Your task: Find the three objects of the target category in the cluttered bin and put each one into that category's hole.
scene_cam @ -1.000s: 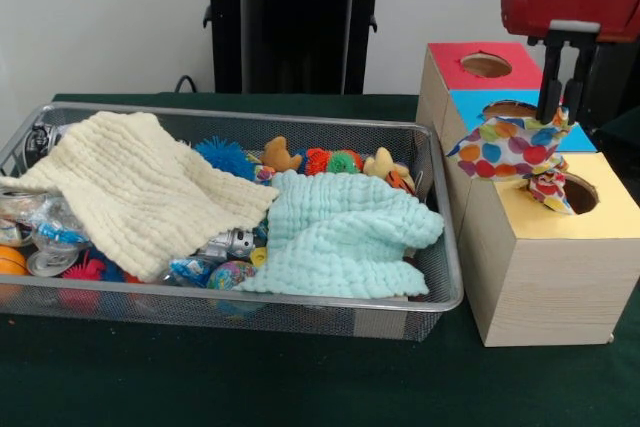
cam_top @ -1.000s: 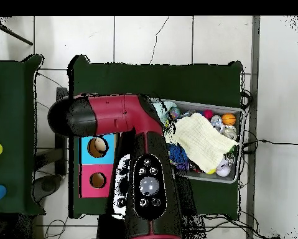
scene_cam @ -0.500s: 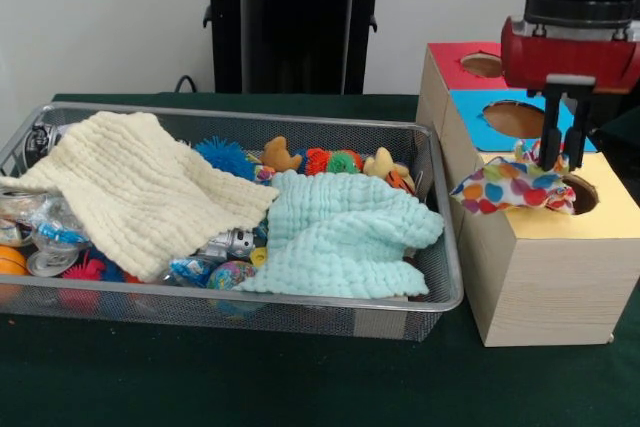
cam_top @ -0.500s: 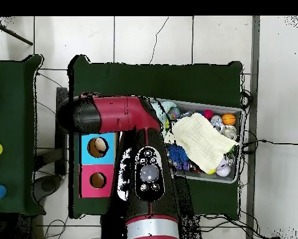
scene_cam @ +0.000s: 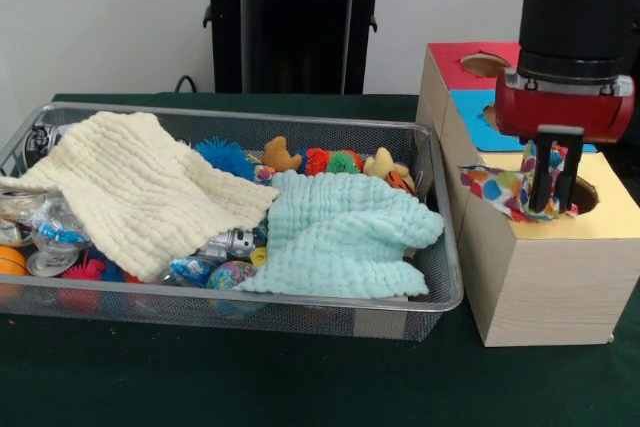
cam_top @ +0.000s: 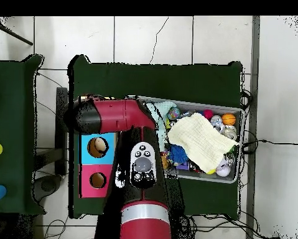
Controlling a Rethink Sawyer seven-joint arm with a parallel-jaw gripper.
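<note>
Jaws (scene_cam: 552, 197) pinching spotted cloth (scene_cam: 503, 190) at yellow box's hole (scene_cam: 578, 193), wire bin (scene_cam: 432, 209) beside

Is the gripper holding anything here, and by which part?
The gripper pinches the polka-dot cloth at its end by the yellow box's hole; the rest drapes leftward.

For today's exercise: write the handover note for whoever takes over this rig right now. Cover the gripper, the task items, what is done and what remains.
Gripper: down at the hole in the yellow-topped box, at the polka-dot cloth; whether it grips the cloth cannot be told.
Polka-dot cloth: partly in the yellow hole, the rest draped over the box's top toward the wire bin. Not yet fully in.
In the bin: cream cloth and mint cloth, lying over small toys and balls.
Left: finish pushing the polka-dot cloth in. If cloths are the target category, the cream and mint ones probably go next.
</note>
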